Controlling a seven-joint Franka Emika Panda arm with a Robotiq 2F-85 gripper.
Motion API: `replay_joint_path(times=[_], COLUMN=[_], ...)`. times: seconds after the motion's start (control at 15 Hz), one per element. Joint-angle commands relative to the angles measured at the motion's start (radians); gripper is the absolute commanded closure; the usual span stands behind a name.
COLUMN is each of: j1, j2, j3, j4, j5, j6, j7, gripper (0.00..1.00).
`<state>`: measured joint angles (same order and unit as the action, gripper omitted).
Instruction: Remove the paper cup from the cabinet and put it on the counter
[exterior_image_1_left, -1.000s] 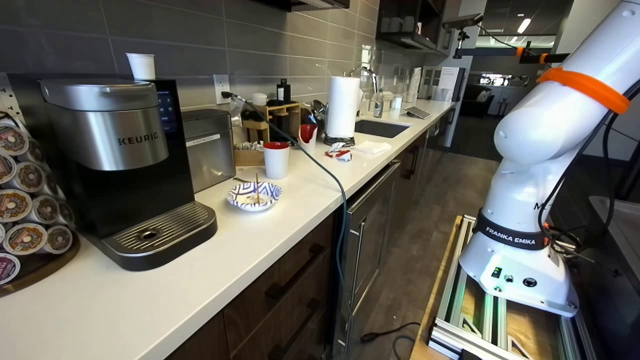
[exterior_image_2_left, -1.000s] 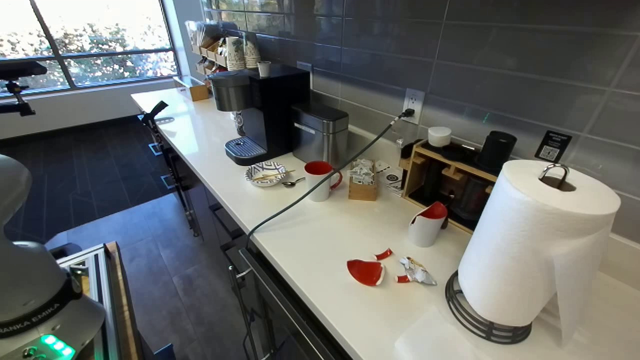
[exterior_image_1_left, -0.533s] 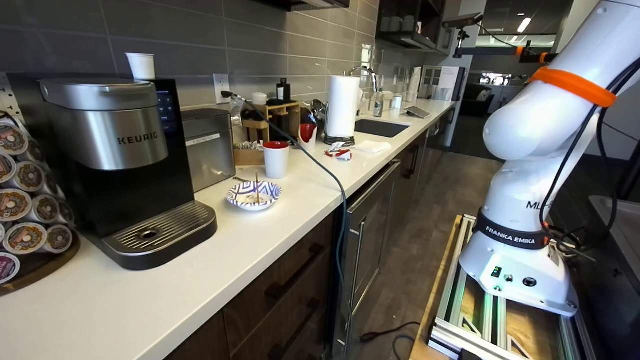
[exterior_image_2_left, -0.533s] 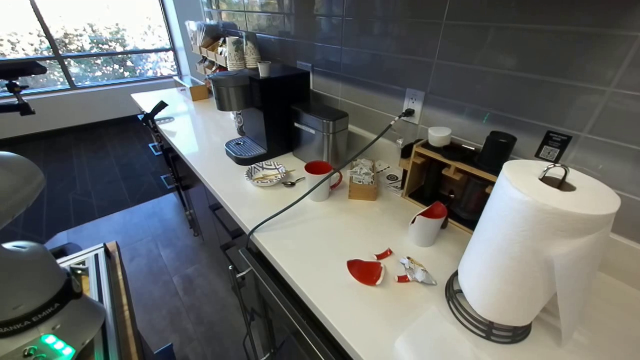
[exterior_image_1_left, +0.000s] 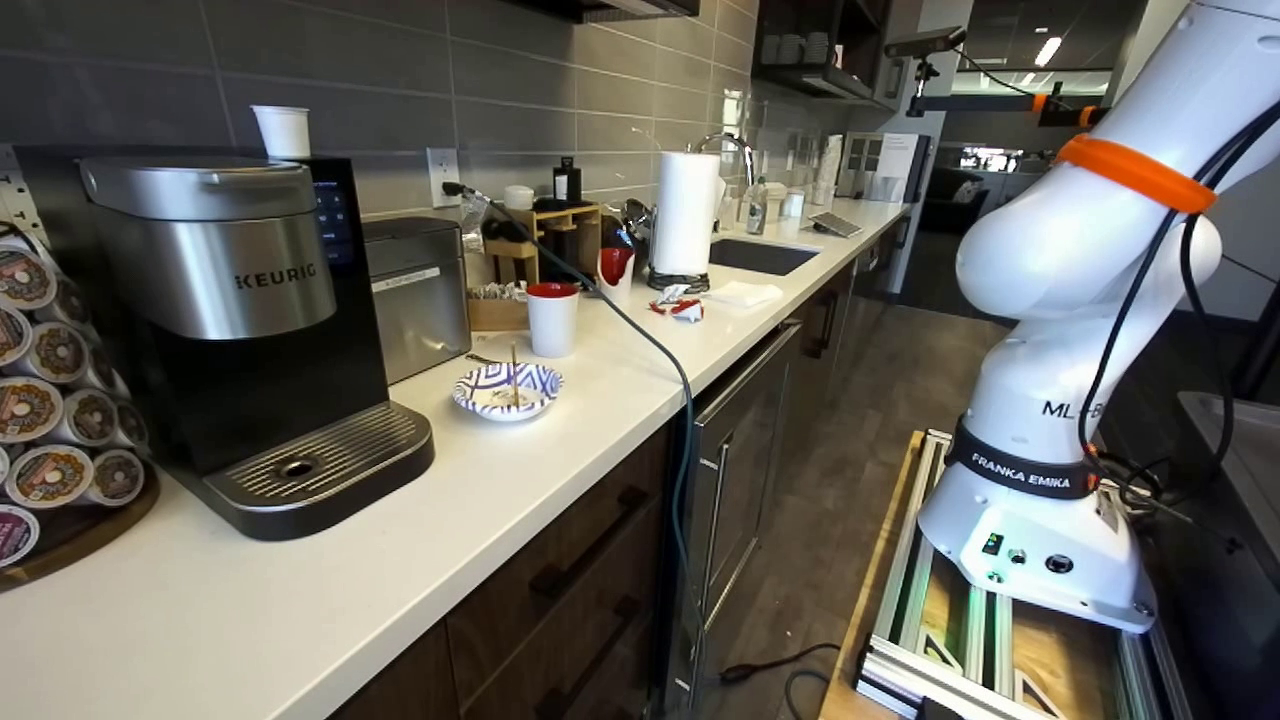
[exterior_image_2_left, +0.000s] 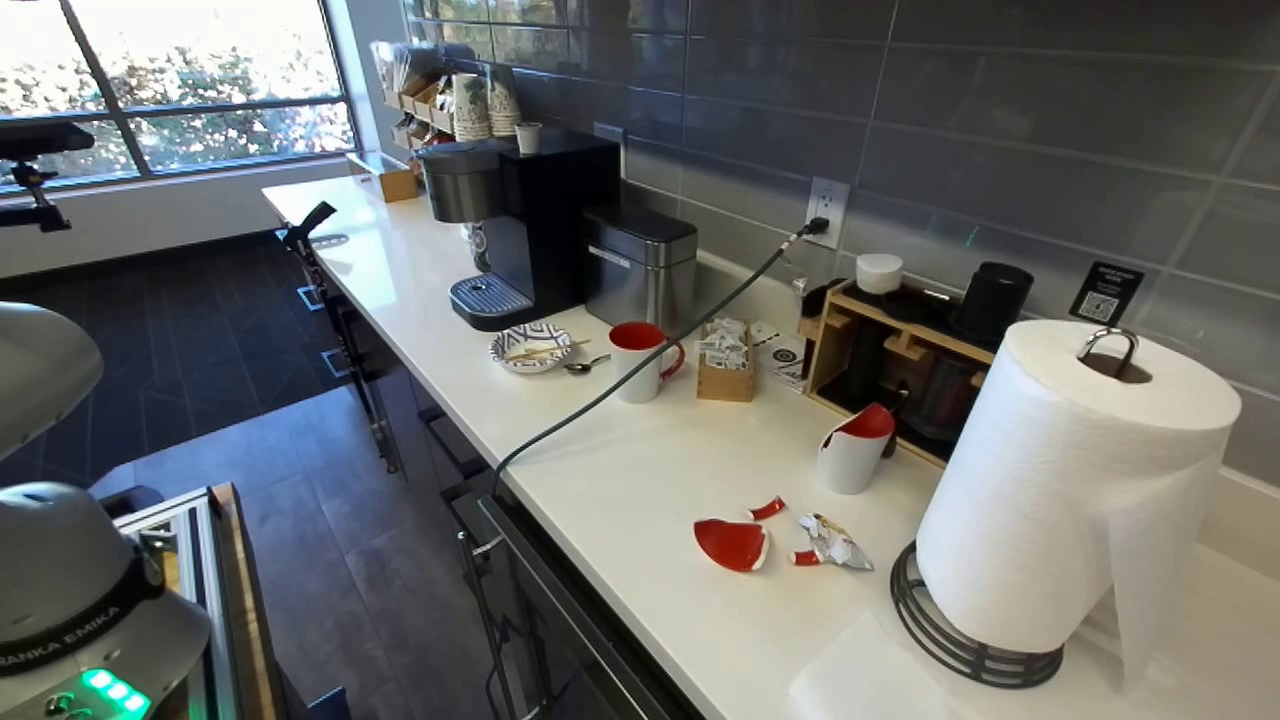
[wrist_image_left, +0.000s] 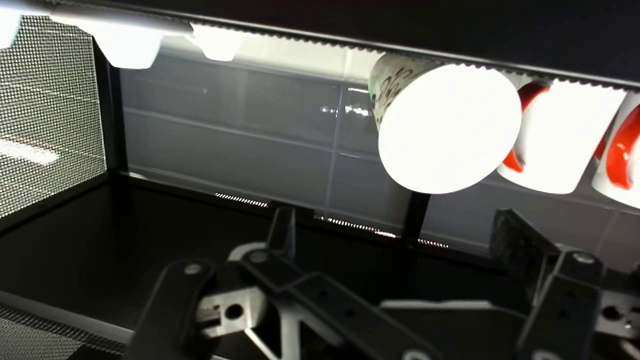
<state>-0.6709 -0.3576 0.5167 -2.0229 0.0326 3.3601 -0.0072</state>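
The paper cup (wrist_image_left: 400, 82) shows in the upper right of the wrist view, inside a dark cabinet. Its green-tinted printed side is partly hidden by a dark panel along the top. Its round end, glaring white, faces the camera; I cannot tell whether it is rim or base. My gripper (wrist_image_left: 397, 235) is open, with nothing between its fingers. In the picture the cup lies above the gap between the fingertips, apart from them. The counter (exterior_image_1_left: 520, 470) also shows in an exterior view (exterior_image_2_left: 640, 460). The gripper and the paper cup are out of view in both exterior views.
A red-handled mug (wrist_image_left: 555, 135) stands close beside the paper cup, with a second mug (wrist_image_left: 625, 155) beyond. White cups (wrist_image_left: 127, 45) are at the left, near a mesh side wall (wrist_image_left: 50, 110). The counter holds a coffee machine (exterior_image_1_left: 250, 260), patterned bowl (exterior_image_1_left: 508, 392) and slanting cable (exterior_image_1_left: 650, 340).
In an exterior view the arm's elbow has shifted left and a little down. In both exterior views the counter and what stands on it look the same.
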Motion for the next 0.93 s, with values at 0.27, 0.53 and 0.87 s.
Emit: replay_joint_path(times=[0.27, 0.53, 0.87], j1=[-0.292, -0.414, -0.559], j2=[0.044, 0.053, 0.052], j3=[0.247, 0.368, 0.521], j4=[0.077, 0.131, 0.174], j5=[0.0, 0.006, 0.011], j6=[-0.008, -0.021, -0.032], j7=[-0.005, 0.005, 0.015], gripper=[0.0, 0.0, 0.22])
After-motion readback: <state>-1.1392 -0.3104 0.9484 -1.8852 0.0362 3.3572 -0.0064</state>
